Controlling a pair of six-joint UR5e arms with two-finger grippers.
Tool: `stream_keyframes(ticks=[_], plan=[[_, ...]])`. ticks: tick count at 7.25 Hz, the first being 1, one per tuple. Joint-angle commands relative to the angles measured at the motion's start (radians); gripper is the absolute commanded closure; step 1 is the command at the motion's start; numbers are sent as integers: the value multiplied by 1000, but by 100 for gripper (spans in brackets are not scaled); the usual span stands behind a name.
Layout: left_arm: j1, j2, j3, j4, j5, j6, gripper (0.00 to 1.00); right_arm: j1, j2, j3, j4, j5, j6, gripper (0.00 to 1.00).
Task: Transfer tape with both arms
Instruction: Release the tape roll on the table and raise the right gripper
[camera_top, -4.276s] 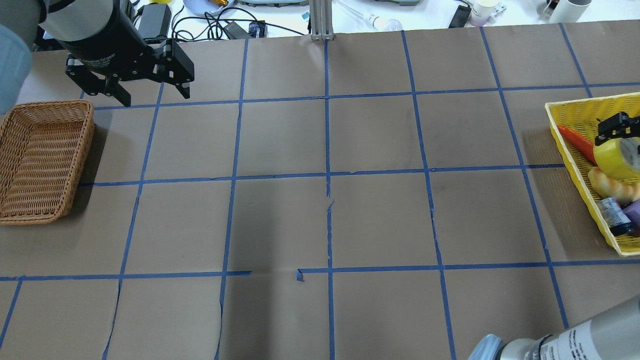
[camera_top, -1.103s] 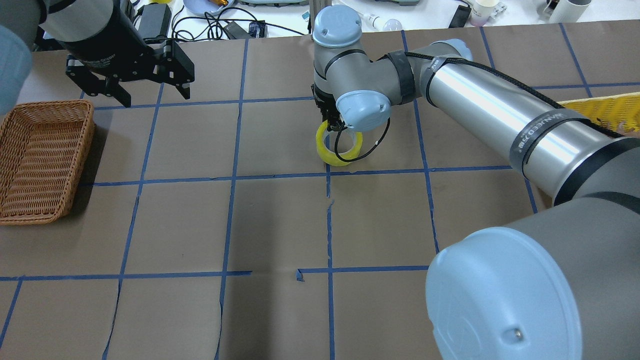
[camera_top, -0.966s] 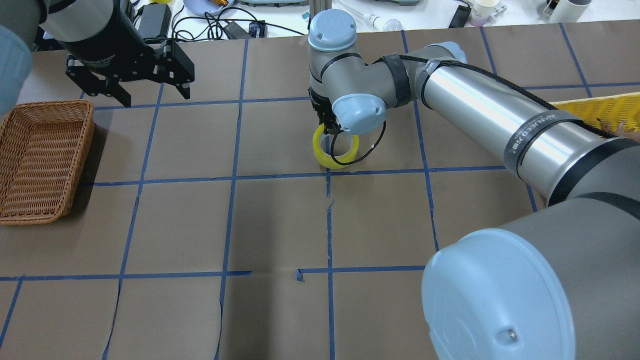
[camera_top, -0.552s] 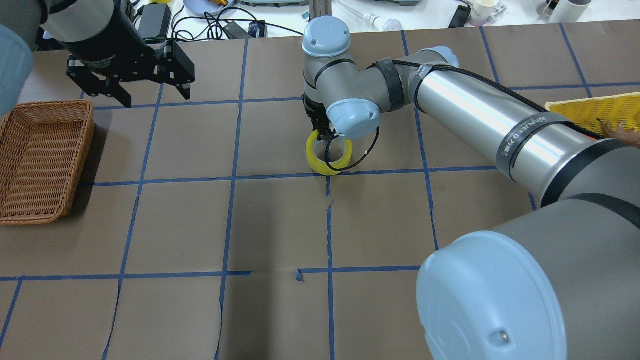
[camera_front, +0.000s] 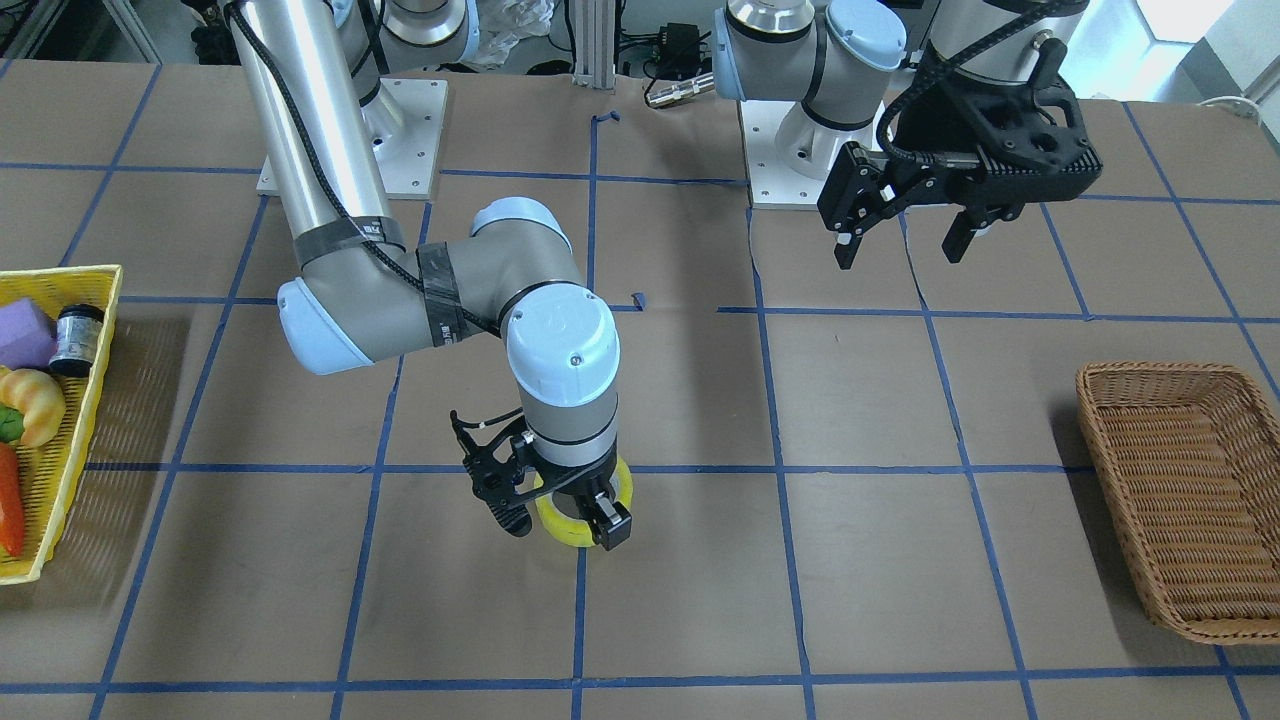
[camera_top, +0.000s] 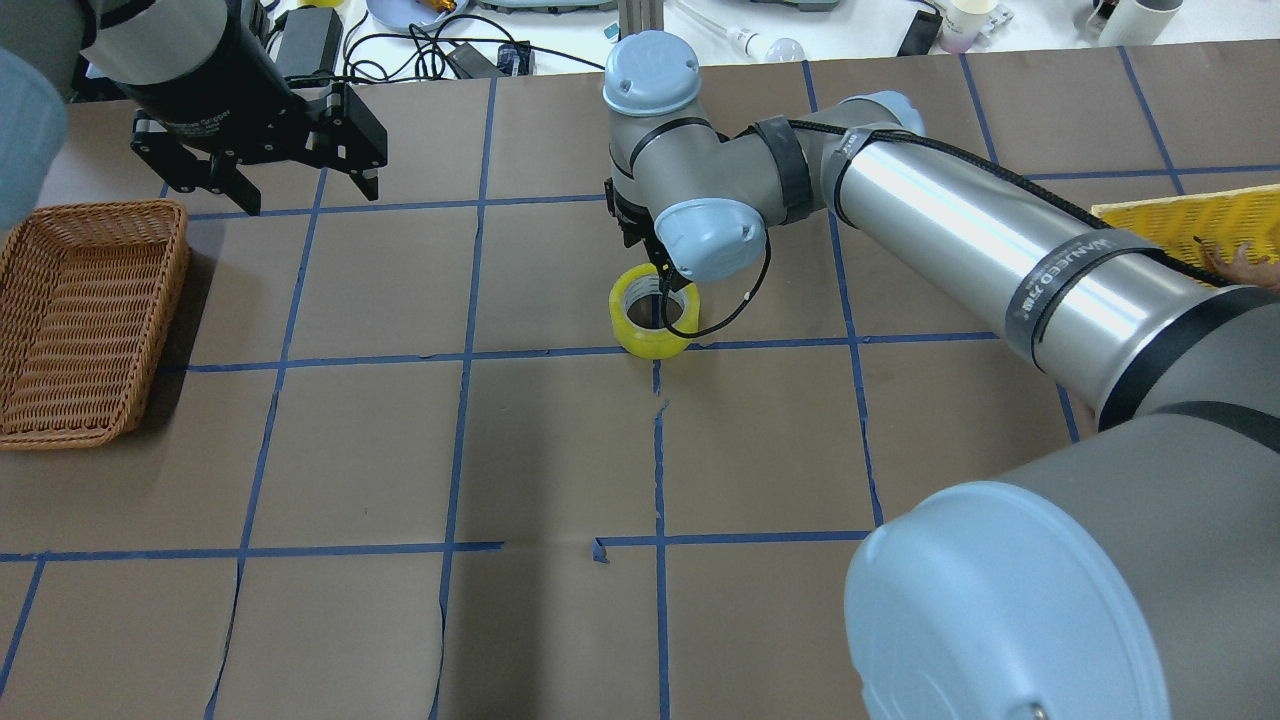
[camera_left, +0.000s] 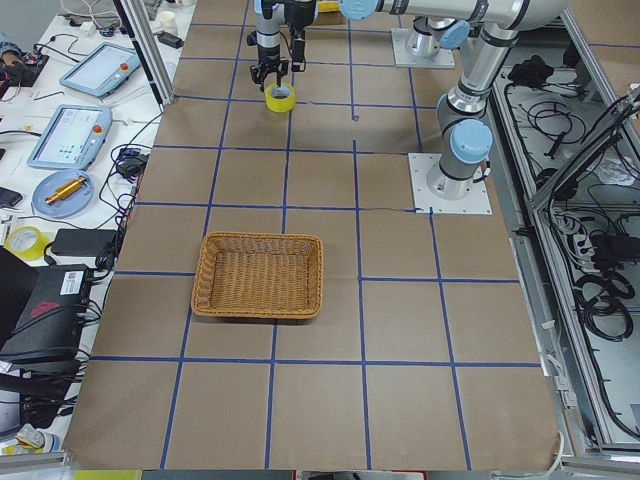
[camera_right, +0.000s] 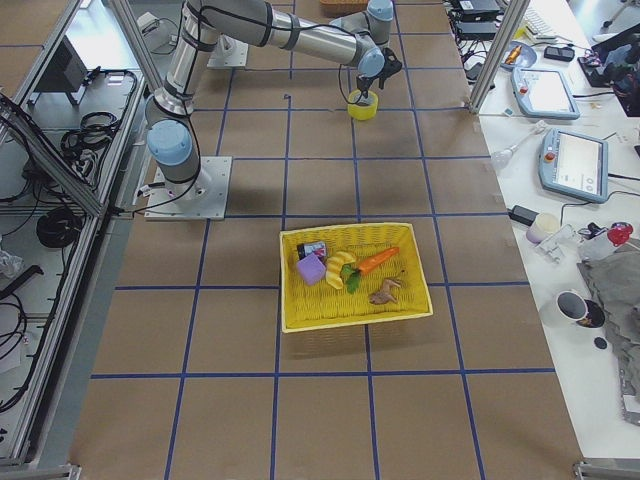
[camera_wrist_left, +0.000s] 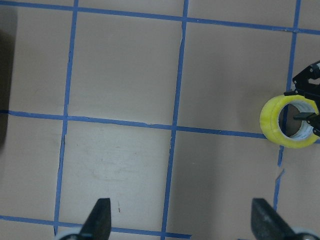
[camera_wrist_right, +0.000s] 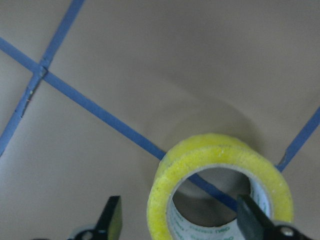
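Observation:
The yellow tape (camera_top: 640, 340) lies flat on the brown table paper, on a blue grid line near the middle; it also shows in the front view (camera_front: 572, 536). My right gripper (camera_front: 560, 525) stands over it, open. In the right wrist view, one fingertip (camera_wrist_right: 112, 220) is outside the roll (camera_wrist_right: 200, 150) and the other is over its core. My left gripper (camera_top: 308, 192) is open and empty, held high at the far left, well away from the tape. The left wrist view shows the tape (camera_wrist_left: 292, 122) at its right edge.
A brown wicker basket (camera_top: 80, 320) sits at the table's left edge below my left gripper. A yellow basket (camera_front: 50, 420) with toy food and a small jar stands at the right end. My right arm (camera_top: 960, 230) stretches across the right half of the table.
My right gripper brought the tape from the yellow basket to the table's middle. In the last half second it set the roll flat and opened. My left arm has not moved.

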Motion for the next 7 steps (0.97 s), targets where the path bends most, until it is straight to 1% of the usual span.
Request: stream_keyframes(ticks=[1, 2, 3, 4, 5, 6, 7], plan=[[-1, 3, 4, -2, -7, -9, 0, -90, -115, 8, 6, -88, -310, 0], [-4, -21, 16, -2, 0, -27, 0, -188, -160, 3, 64, -65, -474, 0], [-5, -44, 1, 1, -3, -71, 0, -272, -219, 8, 108, -62, -722, 0], [-49, -87, -11, 7, 0, -87, 0, -346, -259, 8, 180, -66, -894, 0], [-123, -148, -19, 106, -7, -131, 0, -401, -321, 9, 276, -72, -995, 0], [-198, -229, -26, 225, -10, -216, 0, -443, -358, 9, 341, -80, -1014, 0], [-256, -312, -35, 351, -10, -243, 0, -448, -344, 23, 352, -69, -1014, 0]])
